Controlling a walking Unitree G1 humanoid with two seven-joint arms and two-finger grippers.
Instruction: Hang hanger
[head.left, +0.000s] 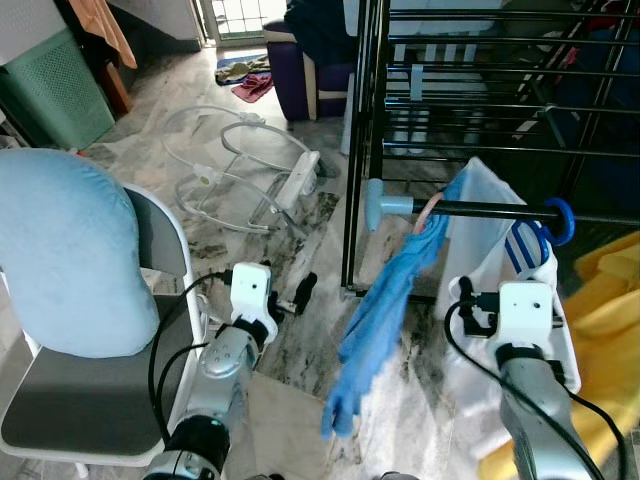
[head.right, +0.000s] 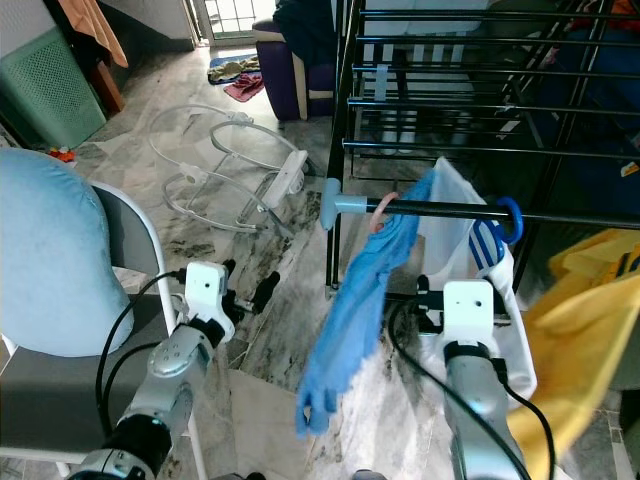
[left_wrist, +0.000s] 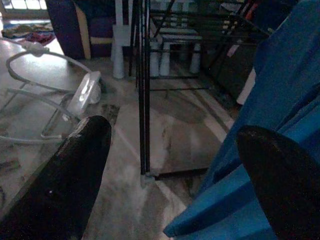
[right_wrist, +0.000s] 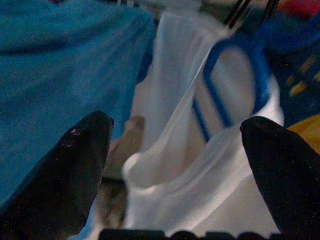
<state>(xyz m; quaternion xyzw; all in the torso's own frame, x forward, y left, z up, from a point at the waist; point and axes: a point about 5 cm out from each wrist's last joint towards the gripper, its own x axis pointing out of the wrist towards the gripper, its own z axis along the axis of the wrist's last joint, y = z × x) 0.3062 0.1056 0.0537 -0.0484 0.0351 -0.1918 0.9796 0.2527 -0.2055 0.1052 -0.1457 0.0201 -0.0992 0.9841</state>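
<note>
While we are standing in front of the black drying rack (head.left: 480, 90), we are looking at a black bar (head.left: 480, 209) that is running across in front of us, from our left to our right. Two hangers are already sitting on that bar. A pink hanger (head.left: 428, 213) is holding a blue cloth (head.left: 385, 310) that is drooping down toward the floor (head.left: 300, 360). A blue hanger (head.left: 560, 222) is hooking over the bar farther to the right, and a white shirt (head.left: 495, 270) is hanging from it.

Our right hand (right_wrist: 175, 165) is the nearer one. It is sitting low, just under and in front of the white shirt, and the blue hanger is up and a little to the right of it. In the right wrist view its two fingers (right_wrist: 60, 170) are spreading wide apart and are holding nothing. The shirt is showing between them but is not touching them.

Our left hand (head.left: 292, 298) is waiting lower and to the left, near a chair (head.left: 150, 260) with a pale blue cushion (head.left: 65, 250). It is wide open too, and it is empty. The blue cloth is hanging just to its right.

We are thinking the hanging is close to done, since both hooks seem to be resting on the bar. If the blue hanger needs a push, the right hand should be going up along the shirt.
</note>
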